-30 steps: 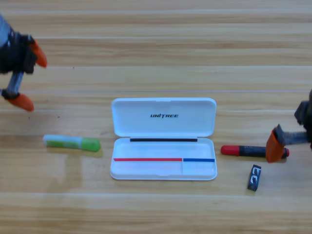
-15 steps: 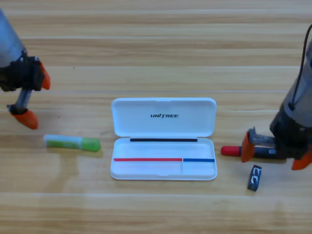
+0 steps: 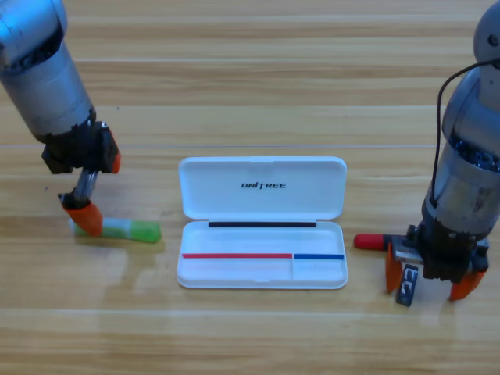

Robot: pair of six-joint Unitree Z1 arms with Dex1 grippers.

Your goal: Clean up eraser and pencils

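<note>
Item — white case (image 3: 262, 234), lid open and laid back toward 12 o'clock, tray vacant of any task object, centre of the wooden desk (image 3: 250, 86).

Item — eraser (image 3: 406, 284), small black block with white markings, on the desk at about 4 o'clock from the case, just beyond its right end. The right gripper (image 3: 426, 283) is lowered over it, fingers open, one orange tip on either side of the block; contact with it cannot be made out.

Item — red-and-black pen (image 3: 369, 241), lying at 3 o'clock from the case. Only the red end toward the case and part of the black barrel show; the rest is hidden under the right gripper's body.

Item — light-green stick (image 3: 129, 230), flat on the desk at 9 o'clock from the case, well apart from it. The left gripper (image 3: 94, 190) stands over its far end, fingers spread wide, the lower tip still well above that end, the upper tip above and clear.

Step in hand, by appearance — both arms lined up for first pick-ups; nothing yet stowed.

Next move calls for: right fingers to close squarely on the eraser without nudging the pen beside it, then lift and carry toward 9 o'clock into the tray. The left needs both tips astride the stick before closing.
</note>
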